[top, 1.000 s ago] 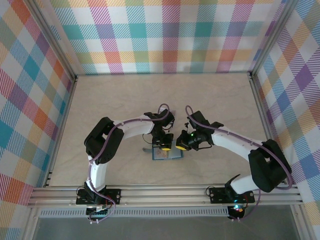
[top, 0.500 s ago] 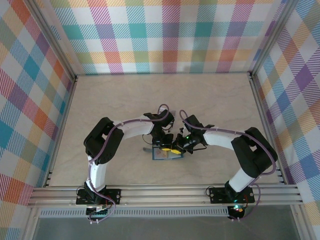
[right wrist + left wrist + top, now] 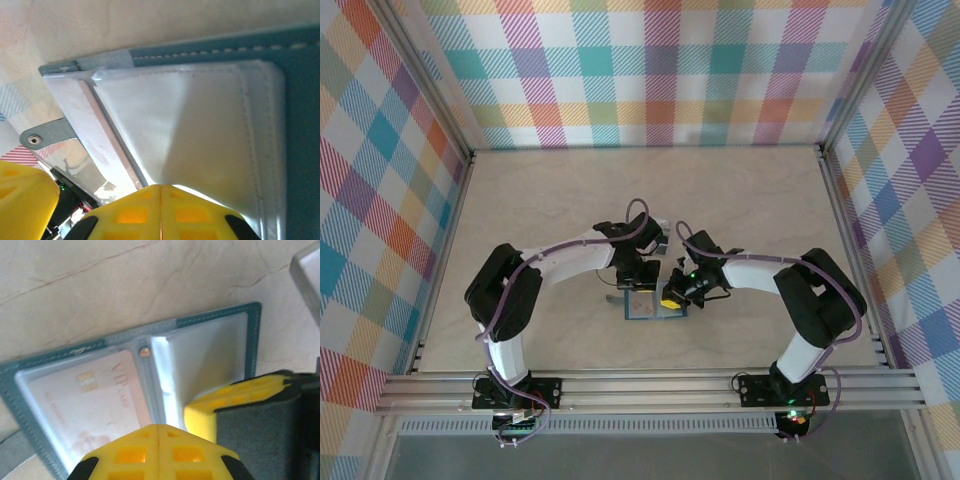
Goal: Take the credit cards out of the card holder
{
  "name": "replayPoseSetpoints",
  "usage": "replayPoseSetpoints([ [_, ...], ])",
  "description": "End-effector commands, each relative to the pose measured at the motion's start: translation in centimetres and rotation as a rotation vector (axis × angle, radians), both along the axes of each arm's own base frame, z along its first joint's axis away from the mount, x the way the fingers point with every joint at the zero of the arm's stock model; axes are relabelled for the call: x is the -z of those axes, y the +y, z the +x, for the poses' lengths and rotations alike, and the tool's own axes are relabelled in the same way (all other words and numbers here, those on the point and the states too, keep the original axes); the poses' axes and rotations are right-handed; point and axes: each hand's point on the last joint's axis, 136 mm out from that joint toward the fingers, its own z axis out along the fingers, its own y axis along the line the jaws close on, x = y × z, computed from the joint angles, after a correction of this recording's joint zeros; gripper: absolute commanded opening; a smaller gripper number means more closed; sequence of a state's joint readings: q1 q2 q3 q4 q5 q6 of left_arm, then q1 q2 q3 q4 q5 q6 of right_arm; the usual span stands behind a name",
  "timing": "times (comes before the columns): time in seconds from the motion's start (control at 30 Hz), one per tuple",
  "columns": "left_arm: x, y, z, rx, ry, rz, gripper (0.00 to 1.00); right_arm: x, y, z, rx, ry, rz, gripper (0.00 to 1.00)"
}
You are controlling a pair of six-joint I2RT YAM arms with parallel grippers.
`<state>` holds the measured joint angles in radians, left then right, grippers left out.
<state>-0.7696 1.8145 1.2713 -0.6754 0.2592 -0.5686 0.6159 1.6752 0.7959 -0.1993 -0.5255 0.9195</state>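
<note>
Both arms rise from bases at the near edge of the bench (image 3: 750,200). The left arm (image 3: 505,300) elbows out toward 9 o'clock and the right arm (image 3: 820,300) toward 3 o'clock, and both forearms fold inward until they meet. Between them, at 6 o'clock from the bench's middle, the small teal two-panel folding card holder (image 3: 655,312) lies spread open and flat. The left hand (image 3: 157,450), its yellow fingers pressed together on nothing, points down over the 9 o'clock panel, where a pale glossy credit card (image 3: 95,400) sits in the clear pocket. The right hand (image 3: 160,210), likewise closed and empty, tips down at the 3 o'clock panel's pale pocket.
</note>
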Motion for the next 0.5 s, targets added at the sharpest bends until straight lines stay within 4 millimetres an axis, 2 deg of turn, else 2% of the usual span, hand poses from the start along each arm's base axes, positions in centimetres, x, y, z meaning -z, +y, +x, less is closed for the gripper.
replayPoseSetpoints([
  [0.0, 0.4, 2.7, -0.8, -0.031, 0.024, 0.061, 0.01, -0.7, 1.0, 0.5, -0.028, -0.005, 0.027, 0.10],
  [0.27, 1.4, 5.2, -1.7, -0.058, 0.044, 0.093, 0.00, -1.1, 2.2, 1.5, -0.043, -0.004, 0.052, 0.14],
  [0.47, 2.2, 6.0, -1.7, -0.069, 0.055, 0.106, 0.00, -1.0, 2.6, 2.0, -0.065, -0.005, 0.033, 0.17],
])
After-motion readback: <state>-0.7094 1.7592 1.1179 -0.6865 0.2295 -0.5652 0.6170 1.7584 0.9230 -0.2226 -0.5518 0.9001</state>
